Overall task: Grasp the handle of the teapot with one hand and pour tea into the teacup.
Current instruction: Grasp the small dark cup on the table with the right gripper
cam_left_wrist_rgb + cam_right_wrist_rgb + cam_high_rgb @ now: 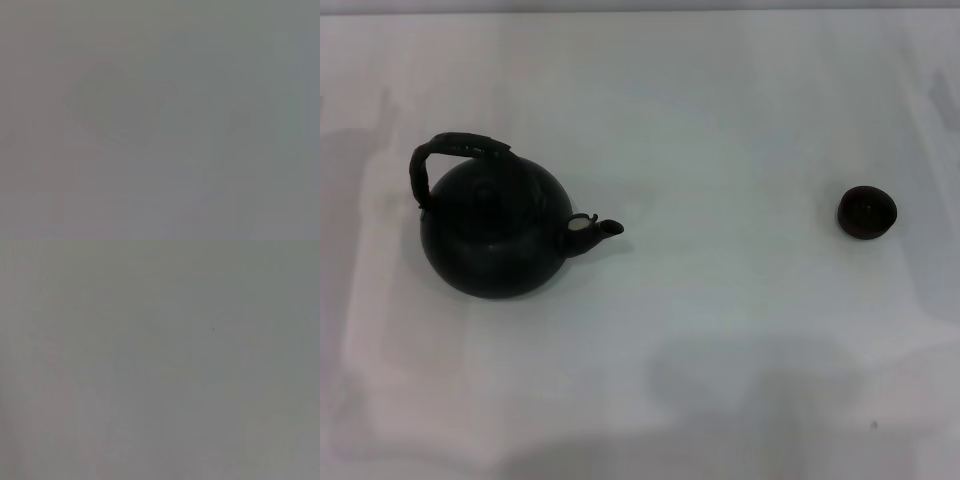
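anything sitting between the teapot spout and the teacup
Nothing: in the head view the white table is bare from the teapot spout across to the teacup. Neither gripper shows.

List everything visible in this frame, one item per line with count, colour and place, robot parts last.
teapot: one, matte black, on the robot's left side of the table, spout pointing toward the cup
handle: one, black, arched over the teapot's top
teacup: one, dark brown-black, on the robot's right side, well apart from the teapot
table: one, white, under both
left gripper: not in view
right gripper: not in view
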You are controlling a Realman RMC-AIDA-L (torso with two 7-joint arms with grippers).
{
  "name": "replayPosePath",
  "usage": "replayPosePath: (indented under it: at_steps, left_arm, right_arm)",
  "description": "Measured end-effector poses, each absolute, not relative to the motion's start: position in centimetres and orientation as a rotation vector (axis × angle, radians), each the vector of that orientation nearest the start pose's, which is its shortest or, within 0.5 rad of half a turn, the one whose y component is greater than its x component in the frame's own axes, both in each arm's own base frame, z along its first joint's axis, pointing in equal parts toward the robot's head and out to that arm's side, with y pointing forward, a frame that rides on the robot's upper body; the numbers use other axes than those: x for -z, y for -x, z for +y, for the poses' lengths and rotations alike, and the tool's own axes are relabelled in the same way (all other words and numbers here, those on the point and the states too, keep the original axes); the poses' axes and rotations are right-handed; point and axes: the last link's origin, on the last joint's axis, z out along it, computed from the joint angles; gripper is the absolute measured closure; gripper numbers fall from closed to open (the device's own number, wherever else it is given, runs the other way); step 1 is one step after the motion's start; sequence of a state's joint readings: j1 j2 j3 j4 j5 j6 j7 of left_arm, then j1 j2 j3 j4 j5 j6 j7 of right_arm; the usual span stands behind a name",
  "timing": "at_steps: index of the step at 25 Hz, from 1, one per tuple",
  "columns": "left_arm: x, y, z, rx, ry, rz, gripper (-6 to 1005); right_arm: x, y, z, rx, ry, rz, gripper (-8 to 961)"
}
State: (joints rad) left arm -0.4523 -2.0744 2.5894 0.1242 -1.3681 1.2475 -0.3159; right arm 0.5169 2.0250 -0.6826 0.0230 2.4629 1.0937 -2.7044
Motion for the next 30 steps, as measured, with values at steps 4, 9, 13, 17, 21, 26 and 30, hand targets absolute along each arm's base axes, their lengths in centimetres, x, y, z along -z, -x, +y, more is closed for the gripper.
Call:
replayPosePath:
  at_steps: [4,9,13,17,21,26,30]
  left_arm:
    - [-1.3,34.6,32.7,0.853,1.337,-0.715,106]
    - [-1.3,34.7,32.7,0.850,1.338,-0.718,106]
    - [-1.4,34.7,32.7,0.850,1.333,-0.718,106]
    - [-1.6,34.8,32.9,0.843,1.331,-0.712,106]
    - [-1.7,34.8,32.9,0.842,1.329,-0.712,106]
    - [-1.6,34.8,33.0,0.838,1.329,-0.719,105]
    - [-1.6,35.0,32.9,0.838,1.323,-0.725,105]
  right_arm:
    - [-2.6,-36.6,34.7,-0.716,1.479,0.770,125]
    - [-2.6,-36.4,34.9,-0.724,1.479,0.766,124]
    - [-2.5,-36.0,35.2,-0.747,1.480,0.776,124]
    - [-2.4,-35.6,36.3,-0.835,1.463,0.899,124]
    - [-2.3,-34.6,38.2,-0.883,1.525,1.015,125]
    - [-2.1,-31.1,41.1,-0.862,1.730,0.974,127]
    - [-2.7,-27.8,43.3,-0.801,1.910,0.861,131]
